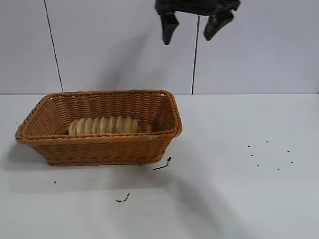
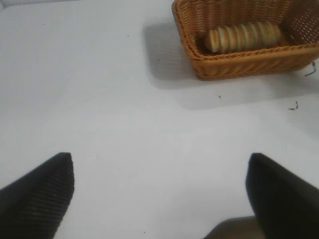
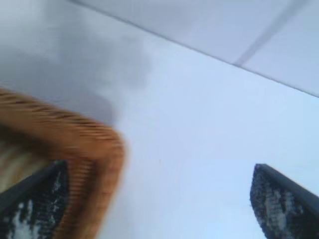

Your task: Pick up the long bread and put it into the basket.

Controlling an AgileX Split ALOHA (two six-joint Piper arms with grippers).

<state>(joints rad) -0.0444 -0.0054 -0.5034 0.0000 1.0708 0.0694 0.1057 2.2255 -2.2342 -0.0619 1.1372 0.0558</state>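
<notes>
The long bread (image 1: 103, 125), a ridged tan and cream loaf, lies inside the orange-brown wicker basket (image 1: 164, 134) at the table's left. Both show in the left wrist view: the bread (image 2: 243, 36) and the basket (image 2: 249, 64). My right gripper (image 1: 192, 27) is open and empty, high above the table beyond the basket's right end. The right wrist view shows its wide-apart fingers (image 3: 284, 204), the basket's corner (image 3: 94, 144) and a blurred bit of the bread (image 3: 15, 164). My left gripper (image 2: 159, 184) is open and empty over bare table, apart from the basket; it is out of the exterior view.
White table (image 1: 239, 189) with small dark specks (image 1: 269, 154) at the right and dark crumbs (image 1: 163, 164) in front of the basket. A white wall with a dark cable (image 1: 195, 55) stands behind.
</notes>
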